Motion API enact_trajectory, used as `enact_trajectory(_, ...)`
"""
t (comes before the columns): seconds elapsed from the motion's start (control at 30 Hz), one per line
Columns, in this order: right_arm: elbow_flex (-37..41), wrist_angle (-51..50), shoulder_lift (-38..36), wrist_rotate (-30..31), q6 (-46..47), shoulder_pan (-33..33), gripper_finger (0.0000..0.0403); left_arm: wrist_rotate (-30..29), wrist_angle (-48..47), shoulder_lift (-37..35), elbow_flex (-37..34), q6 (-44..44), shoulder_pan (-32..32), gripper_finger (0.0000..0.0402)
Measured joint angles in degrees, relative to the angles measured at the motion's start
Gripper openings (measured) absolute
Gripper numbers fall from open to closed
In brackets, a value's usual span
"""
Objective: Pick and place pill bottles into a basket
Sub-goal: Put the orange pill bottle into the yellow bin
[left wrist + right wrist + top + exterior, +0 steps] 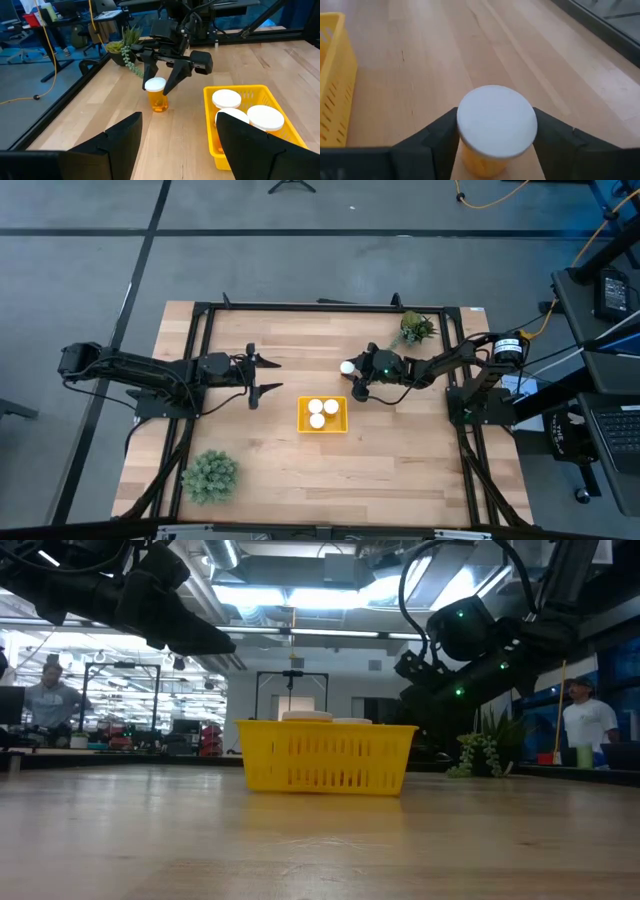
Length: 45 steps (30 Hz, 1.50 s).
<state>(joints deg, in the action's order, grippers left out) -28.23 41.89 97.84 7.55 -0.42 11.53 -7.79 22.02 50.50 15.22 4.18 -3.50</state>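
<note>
Your wooden table (270, 470) carries the yellow basket (322, 427) near its middle, and everything below is placed from that basket; your left arm (140, 372) reaches in from the basket's left, raised above the wood, with the left gripper (262, 376) stopped short of the basket and its jaws spread wide on nothing; your right arm (450, 362) comes in from the basket's right, and the right gripper (161, 75) hangs just beyond the basket's far right corner, fingers pointing left and slanted partly down. One spiky green plant (209, 475) stands well to the basket's near left; a second, smaller plant (416, 328) sits at the far right, behind the right arm. Inside the basket you have three pill bottles (322, 413), white caps up, packed close together. The fourth pill bottle (156, 95) stands upright on the wood just outside the basket's far right corner; the right gripper's fingers (438, 133) bracket its white cap (496, 120) on both sides, narrowed close against it, though you cannot tell whether they press it yet.
</note>
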Motion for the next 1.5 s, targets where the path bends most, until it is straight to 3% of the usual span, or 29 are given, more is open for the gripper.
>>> enact_trajectory(0.53,0.0,0.0,-1.3,0.0,0.1,0.0,0.0217,0.0,0.0,0.0,0.0,-0.2,0.0,0.0251)
enact_trajectory(1.23,0.0,-17.9,-27.8,-1.2,1.3,-6.4,0.022,-1.1,0.5,0.0,0.0,-0.1,0.0,0.0251)
enact_trajectory(1.5,0.0,-21.3,-32.5,-1.2,3.3,-9.8,0.022,-3.1,0.9,0.0,0.0,-0.6,0.0,0.0251)
